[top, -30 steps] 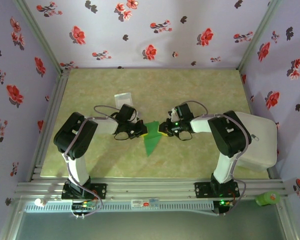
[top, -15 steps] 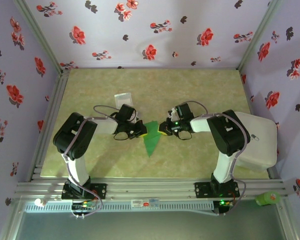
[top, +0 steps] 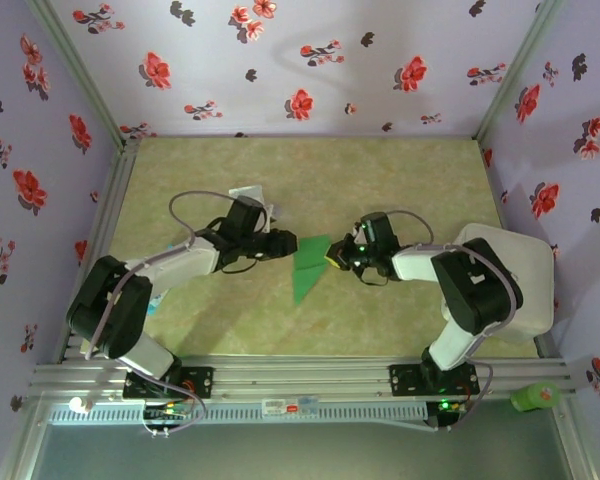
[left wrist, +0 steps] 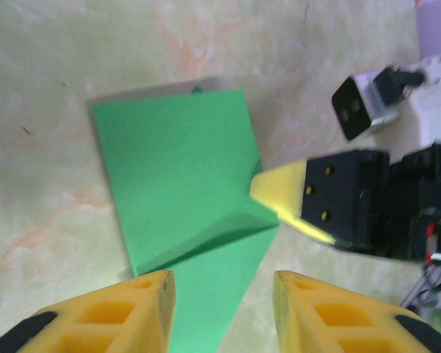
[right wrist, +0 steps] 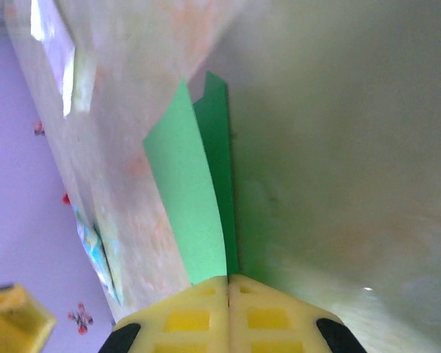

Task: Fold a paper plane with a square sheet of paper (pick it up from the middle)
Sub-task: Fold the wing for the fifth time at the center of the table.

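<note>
Marbled tabletop (top: pixel 410 180): right claw (right wrist: pixel 228 283) pinches green paper (left wrist: pixel 184 169) (edge hidden inside); left claw (left wrist: pixel 220 283) parted.

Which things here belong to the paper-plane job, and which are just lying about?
Job in hand:
- green paper, partly folded
- left tool, open, close to the paper
- right tool, shut on the paper's edge

Lying about:
- pale packet, far left of the paper
- white container, at the right
- green thing, near right corner
</note>
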Available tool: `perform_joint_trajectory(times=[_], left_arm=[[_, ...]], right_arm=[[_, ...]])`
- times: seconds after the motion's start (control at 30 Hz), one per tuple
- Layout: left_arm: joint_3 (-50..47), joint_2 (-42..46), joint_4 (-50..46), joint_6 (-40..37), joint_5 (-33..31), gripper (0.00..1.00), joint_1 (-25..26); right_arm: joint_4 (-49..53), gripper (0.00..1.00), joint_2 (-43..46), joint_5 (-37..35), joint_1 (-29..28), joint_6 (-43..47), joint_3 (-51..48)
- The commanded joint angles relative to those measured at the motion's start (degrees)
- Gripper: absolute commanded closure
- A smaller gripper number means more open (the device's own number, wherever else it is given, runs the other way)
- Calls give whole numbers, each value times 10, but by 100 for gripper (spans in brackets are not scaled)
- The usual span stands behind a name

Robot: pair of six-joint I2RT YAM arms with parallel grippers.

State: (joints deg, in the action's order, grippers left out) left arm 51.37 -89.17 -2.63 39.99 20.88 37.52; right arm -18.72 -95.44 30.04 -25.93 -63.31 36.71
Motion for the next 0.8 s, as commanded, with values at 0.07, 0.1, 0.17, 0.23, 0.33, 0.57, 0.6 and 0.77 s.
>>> perform_joint_trajectory(times=[0.07, 0.1, 0.17, 0.23, 0.33, 0.57, 0.6, 0.77], left_arm=[[7, 7, -60, -95, -105, 60, 66], [8, 8, -69, -108, -129, 59, 85], [6, 6, -74, -137, -158, 59, 113], [9, 0, -83, -158, -200, 58, 142], [17, -13, -97, -182, -254, 55, 173], [46, -53, -124, -204, -320, 50, 210], [50, -57, -126, -206, -325, 49, 214], [71, -87, -138, -214, -350, 48, 232]], right_arm=[[-40, 98, 40, -93, -29, -100, -23], [-35, 97, 47, -102, -34, -102, -21], [-20, 97, 53, -111, -40, -103, -18], [-19, 97, 53, -109, -43, -105, -15], [-16, 97, 57, -105, -43, -116, -15], [-10, 97, 65, -104, -45, -118, -10], [-8, 97, 64, -103, -46, -118, -9], [-8, 97, 66, -104, -49, -119, -9]])
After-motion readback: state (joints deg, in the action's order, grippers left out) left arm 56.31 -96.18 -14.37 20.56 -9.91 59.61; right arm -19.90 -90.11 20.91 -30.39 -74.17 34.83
